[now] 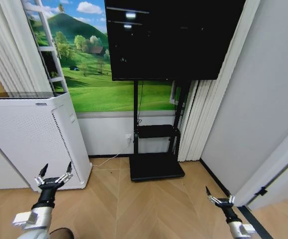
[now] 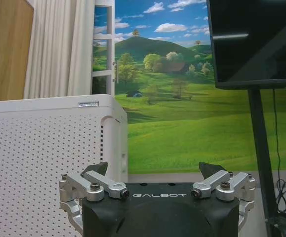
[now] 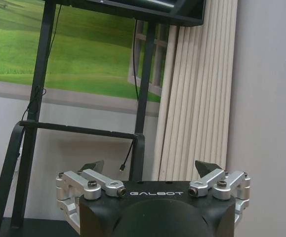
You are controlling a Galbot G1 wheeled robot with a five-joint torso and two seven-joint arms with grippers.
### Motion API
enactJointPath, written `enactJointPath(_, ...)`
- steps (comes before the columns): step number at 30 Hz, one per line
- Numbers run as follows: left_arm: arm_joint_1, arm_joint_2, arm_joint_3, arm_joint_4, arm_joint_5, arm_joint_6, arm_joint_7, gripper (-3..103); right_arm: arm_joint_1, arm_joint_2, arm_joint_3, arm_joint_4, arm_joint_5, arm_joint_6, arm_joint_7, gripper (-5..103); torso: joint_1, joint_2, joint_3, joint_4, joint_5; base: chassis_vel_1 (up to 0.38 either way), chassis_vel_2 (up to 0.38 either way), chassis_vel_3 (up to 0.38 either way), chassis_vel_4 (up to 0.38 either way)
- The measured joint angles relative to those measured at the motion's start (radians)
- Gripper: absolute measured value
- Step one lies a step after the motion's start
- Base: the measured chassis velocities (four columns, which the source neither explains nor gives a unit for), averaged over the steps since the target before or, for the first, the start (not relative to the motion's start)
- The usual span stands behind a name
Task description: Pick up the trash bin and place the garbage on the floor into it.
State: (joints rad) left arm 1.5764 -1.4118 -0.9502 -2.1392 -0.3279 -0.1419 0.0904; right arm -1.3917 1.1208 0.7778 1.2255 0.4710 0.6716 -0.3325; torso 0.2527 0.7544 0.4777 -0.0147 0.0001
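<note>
A herringbone wood floor (image 1: 148, 204) is filling the lower half of the head view, running up to a wall that is carrying a landscape mural (image 1: 91, 64) of green hills and blue sky. A large dark screen (image 1: 171, 37) on a black stand (image 1: 156, 149) is occupying the upper centre, its flat base resting on the floor at mid-frame. A white perforated appliance (image 1: 32, 139) is standing at the left edge, and pale pleated curtains (image 1: 203, 119) are hanging right of centre beside a grey wall. The left pincer (image 1: 54, 175) is hovering at the lower left, just in front of the appliance's lower corner, its fingers spreading wide and gripping nothing. The right pincer (image 1: 218, 195) is hovering at the lower right above bare floor, also spread and empty. The trash bin's dark rim is just showing at the bottom edge, but the garbage cannot be located here.

In the left wrist view, the left pincer (image 2: 155, 170) is sitting at the bottom centre, jaws standing wide apart with nothing between them. The appliance (image 2: 49, 158) is filling the lower left, the mural (image 2: 182, 108) is spreading across the middle, and the screen (image 2: 256, 39) is showing at the upper right.

In the right wrist view, the right pincer (image 3: 152, 168) is sitting at the bottom centre, jaws wide and empty. The stand (image 3: 83, 131) is crossing the left and centre, with the curtains (image 3: 197, 89) hanging to the right of centre.
</note>
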Motion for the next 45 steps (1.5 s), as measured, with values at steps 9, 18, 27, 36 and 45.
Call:
enactJointPath(9,-0.001,-0.002,0.001,-0.005,0.011,0.010,-0.043,100,0.009,-0.017,-0.002,-0.006,0.004,0.000,-0.005,100,0.013,0.032,0.019,0.0000,-0.0002,0.000,0.000,0.000,0.000)
enactJointPath(18,0.008,-0.017,0.005,-0.004,0.024,-0.011,-0.043,100,0.001,-0.004,-0.006,-0.009,0.021,-0.025,-0.004,100,0.015,0.037,0.022,0.0001,-0.0001,0.000,0.000,0.000,0.000)
enactJointPath(27,0.005,-0.021,0.012,0.005,0.030,-0.021,-0.039,100,0.005,0.000,-0.010,-0.015,0.040,-0.017,-0.016,100,0.013,0.032,0.019,0.0001,-0.0003,0.054,-0.063,-0.066,0.075)
enactJointPath(36,0.002,-0.018,0.014,0.008,0.030,-0.024,-0.037,100,0.004,0.000,-0.015,-0.014,0.052,-0.022,-0.022,100,0.012,0.029,0.017,-0.0001,0.0000,0.079,-0.109,-0.087,0.104)
enactJointPath(45,-0.001,-0.018,0.015,0.013,0.030,-0.026,-0.035,100,0.007,-0.001,-0.009,-0.016,0.036,-0.025,-0.025,100,0.012,0.027,0.016,-0.0005,0.0004,-0.013,-0.193,0.008,0.245)
